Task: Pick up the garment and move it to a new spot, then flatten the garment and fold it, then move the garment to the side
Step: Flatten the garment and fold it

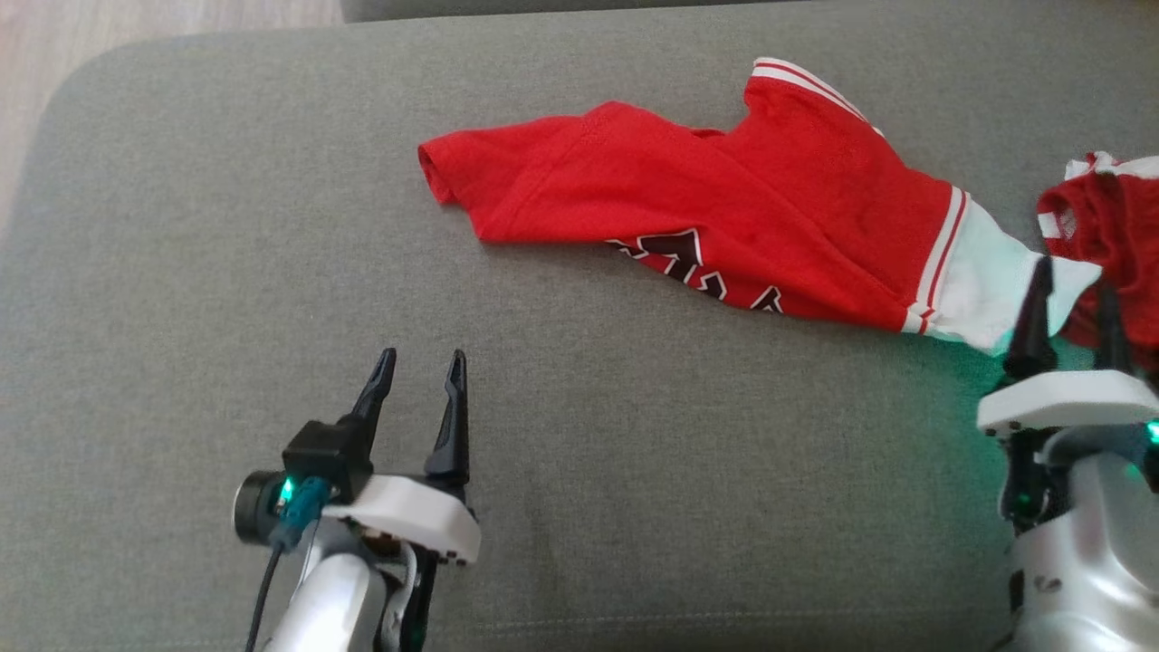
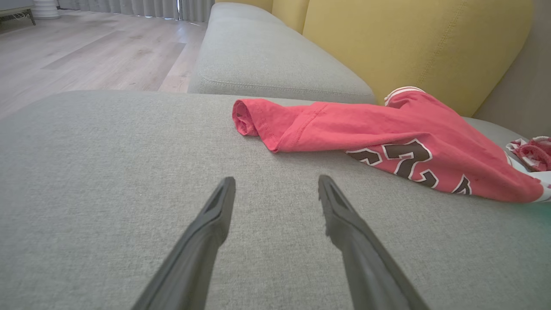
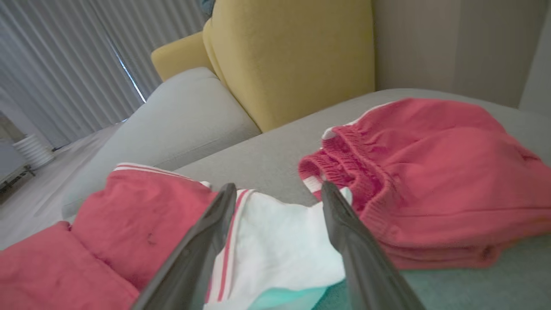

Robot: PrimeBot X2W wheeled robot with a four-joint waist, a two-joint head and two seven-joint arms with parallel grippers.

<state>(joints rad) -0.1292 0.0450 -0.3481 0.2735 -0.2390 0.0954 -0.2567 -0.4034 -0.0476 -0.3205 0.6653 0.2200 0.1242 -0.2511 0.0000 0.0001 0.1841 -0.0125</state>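
1. Across the head view, a grey seat cushion is spreading out and carrying everything.
2. Behind its far edge, a yellow backrest is standing upright.
3. Over the cushion's far part, the red garment is lying rumpled with dark lettering showing, its white end trailing toward the right edge.
4. At the right edge, a second red piece with a ribbed band is sitting folded, just beside that white end.
5. Near the right edge, the right gripper is holding its fingers apart, with the white end lying between them.
6. Near the front edge, left of the middle, the left gripper is pointing over bare cushion with its fingers spread, well apart from the garment.
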